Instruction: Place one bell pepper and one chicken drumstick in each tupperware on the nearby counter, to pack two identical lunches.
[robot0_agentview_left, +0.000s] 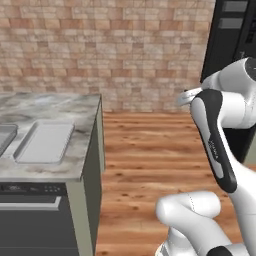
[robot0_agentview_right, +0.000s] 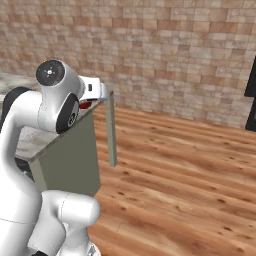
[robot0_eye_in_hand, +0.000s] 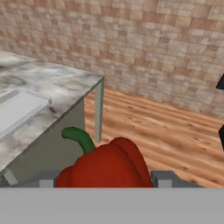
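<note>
A glossy red bell pepper (robot0_eye_in_hand: 107, 168) with a curved green stem sits between my fingertips, and my gripper (robot0_eye_in_hand: 104, 178) is shut on it. It hangs in the air just off the right end of the marbled counter (robot0_agentview_left: 55, 102), above the wooden floor. A sliver of the bell pepper (robot0_agentview_right: 86, 105) shows under the hand in the right base view. On the counter lies a wide, shallow grey tupperware (robot0_agentview_left: 44, 142), also visible as the tupperware (robot0_eye_in_hand: 17, 109) to the left of the pepper. A darker second tupperware (robot0_agentview_left: 5, 137) is cut off by the left edge. No drumstick is in sight.
Dark cabinet fronts and a dishwasher panel (robot0_agentview_left: 30, 220) stand below the counter. A brick wall (robot0_agentview_left: 110, 45) runs behind. A tall black appliance (robot0_agentview_left: 235, 40) stands at the far right. Wooden floor (robot0_agentview_left: 150, 160) stretches to the right of the counter's end.
</note>
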